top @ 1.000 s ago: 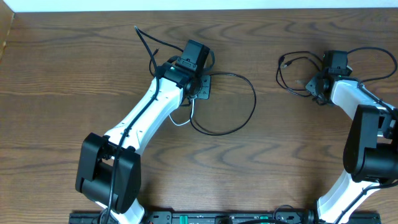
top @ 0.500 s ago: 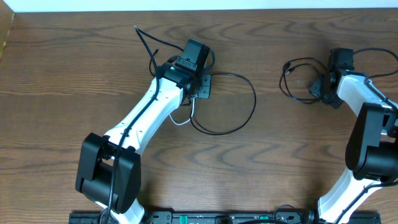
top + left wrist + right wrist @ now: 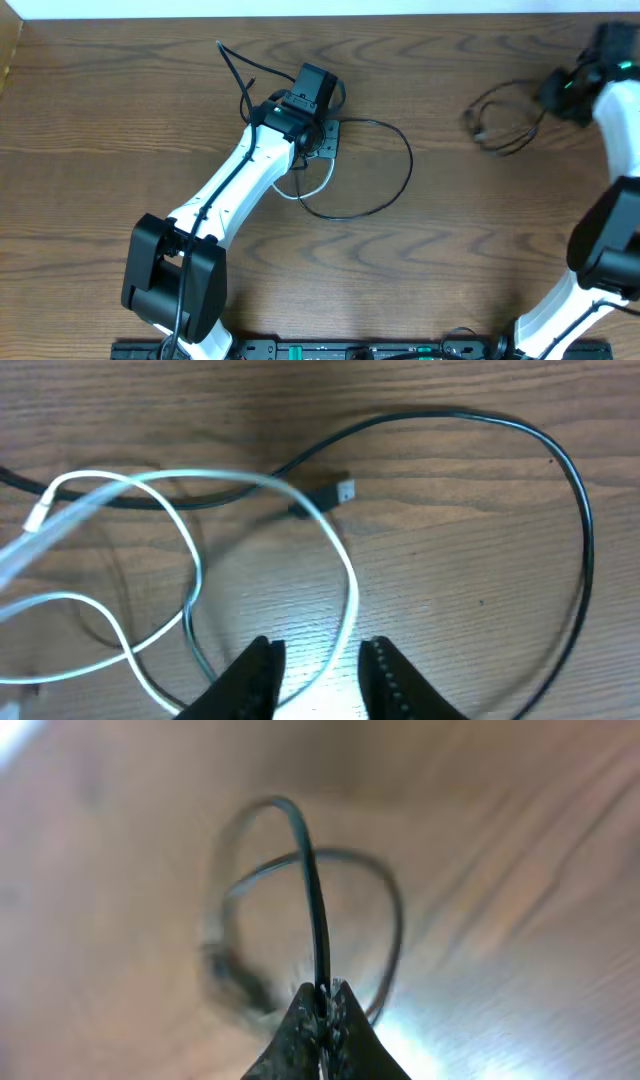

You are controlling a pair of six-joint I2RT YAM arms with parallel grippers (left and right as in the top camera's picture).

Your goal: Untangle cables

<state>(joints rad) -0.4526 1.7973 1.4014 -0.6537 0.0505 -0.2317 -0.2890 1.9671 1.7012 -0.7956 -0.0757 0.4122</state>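
Right hand (image 3: 323, 998) pinches the black cable (image 3: 312, 890); left hand (image 3: 320, 657) stands open over the white cable (image 3: 352, 585).

The left arm (image 3: 235, 180) and right arm (image 3: 618, 122) have white shells, bulky black joints and tapered black end effector fingers (image 3: 250, 680).

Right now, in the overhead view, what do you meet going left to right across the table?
The left arm's base → large black cable loop → small black cable coil → right gripper.
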